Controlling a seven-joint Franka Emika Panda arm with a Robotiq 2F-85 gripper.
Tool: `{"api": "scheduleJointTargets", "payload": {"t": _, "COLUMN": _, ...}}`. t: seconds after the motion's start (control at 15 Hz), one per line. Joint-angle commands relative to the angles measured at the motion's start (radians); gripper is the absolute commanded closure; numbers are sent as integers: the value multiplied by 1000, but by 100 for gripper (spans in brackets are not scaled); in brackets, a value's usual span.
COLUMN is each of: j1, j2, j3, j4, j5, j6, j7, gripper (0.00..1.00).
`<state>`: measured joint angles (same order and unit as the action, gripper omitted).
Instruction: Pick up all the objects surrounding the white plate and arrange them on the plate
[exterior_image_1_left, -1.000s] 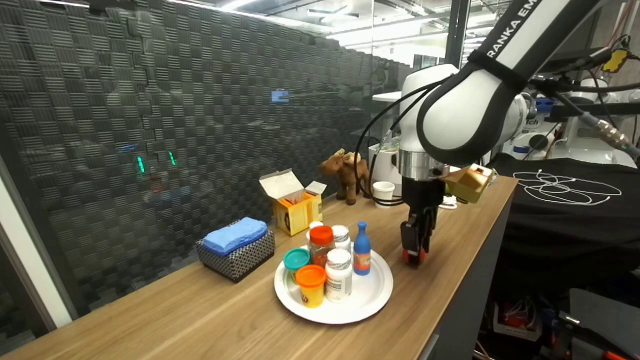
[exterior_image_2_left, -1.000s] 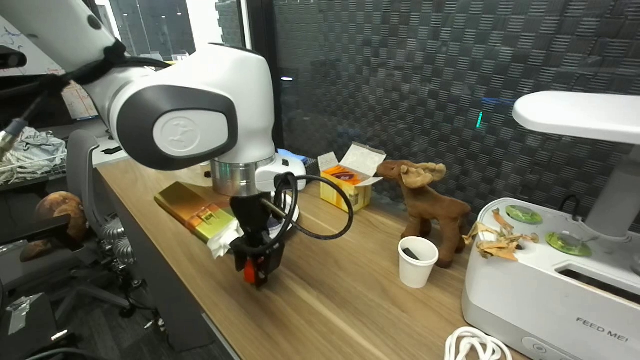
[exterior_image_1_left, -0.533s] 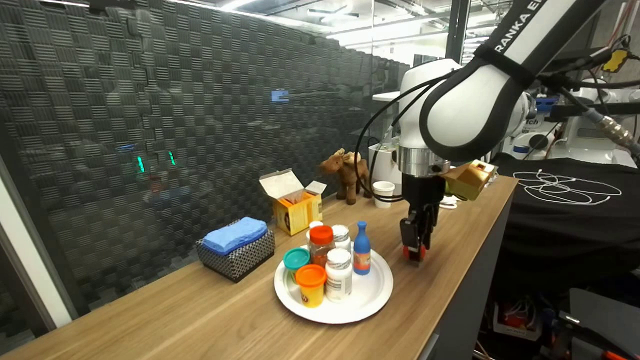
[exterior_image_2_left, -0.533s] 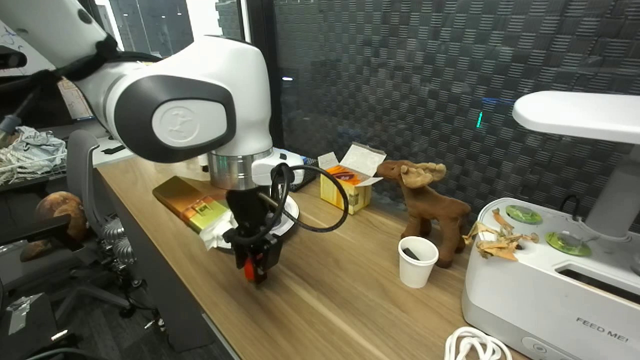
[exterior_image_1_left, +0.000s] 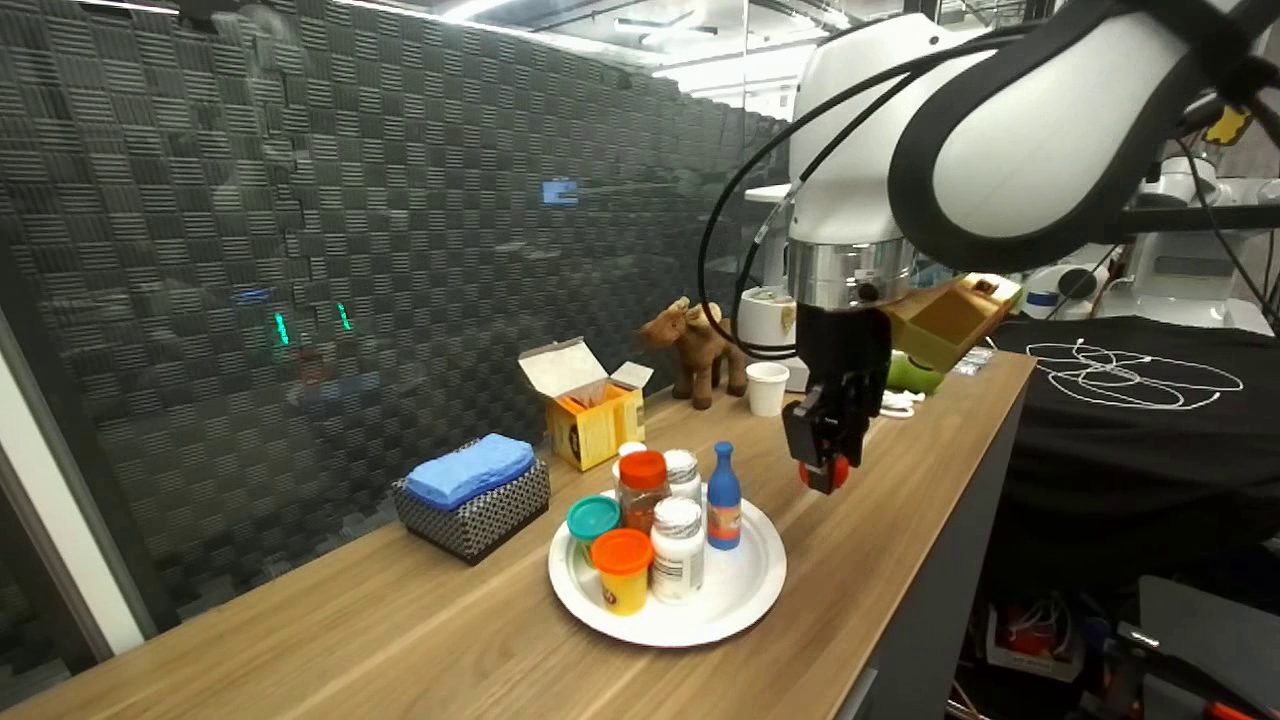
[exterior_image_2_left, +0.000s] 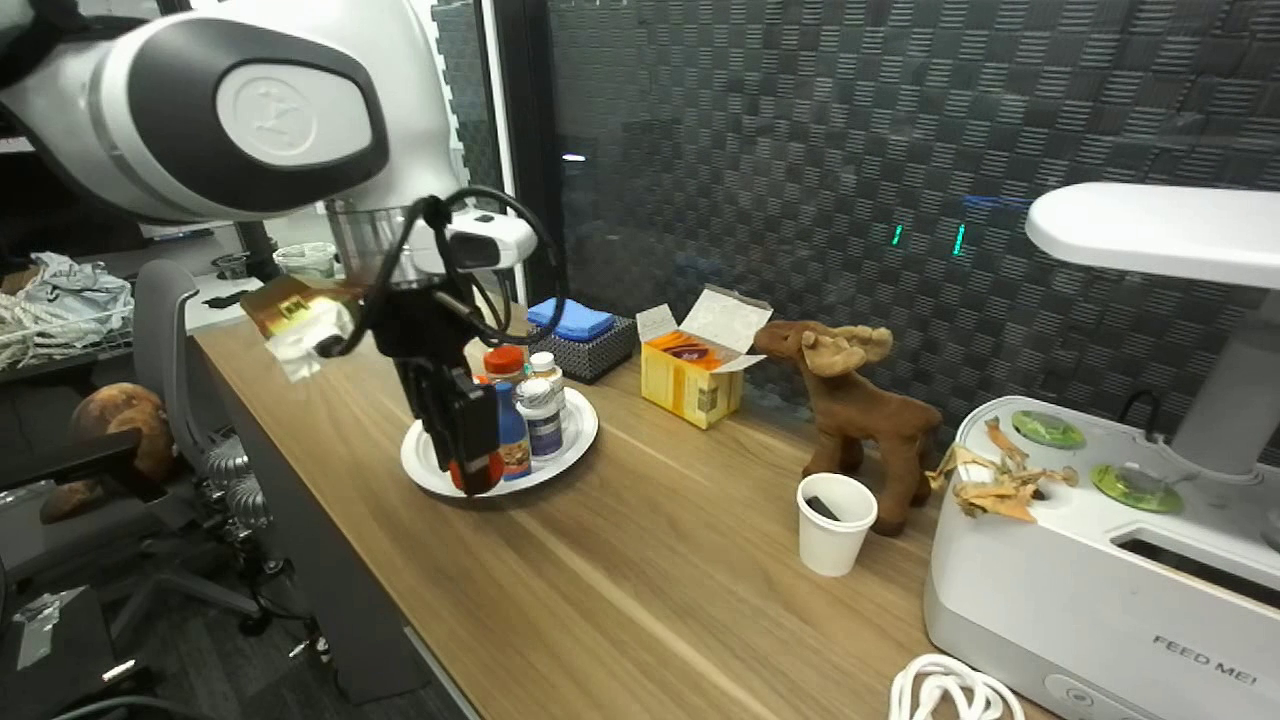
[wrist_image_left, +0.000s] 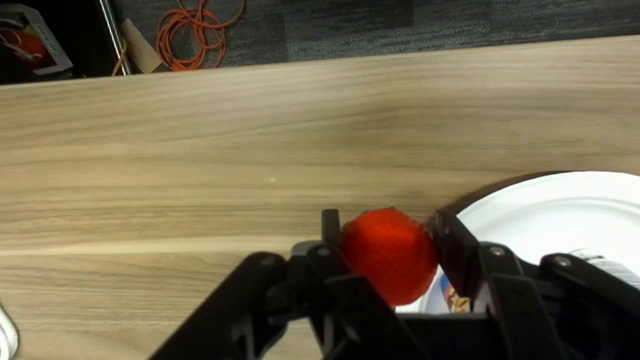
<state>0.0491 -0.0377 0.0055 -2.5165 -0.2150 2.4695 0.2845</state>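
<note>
In an exterior view, 7 small multicoloured bottles and tubs (exterior_image_1_left: 664, 546) stand on the round white plate (exterior_image_1_left: 732, 600), lower centre; rightward, the black gripper (exterior_image_1_left: 835, 473) pinches a red rounded object (wrist_image_left: 390, 257), probably the last.

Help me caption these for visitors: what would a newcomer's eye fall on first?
Likely the round red object gripped between the black fingers, near the middle of the wrist view. Next comes the white plate, with a blue bottle and an orange-lidded tub standing on it among others. After that, a brown toy moose on the counter, near an open yellow box.
</note>
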Motion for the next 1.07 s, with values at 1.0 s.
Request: {"api": "scheduleJointTargets", "payload": {"t": 1.0, "j1": 27, "j2": 87, "j3": 89, "j4": 25, "j5": 159, "j6": 121, "j7": -62, "gripper": 75}}
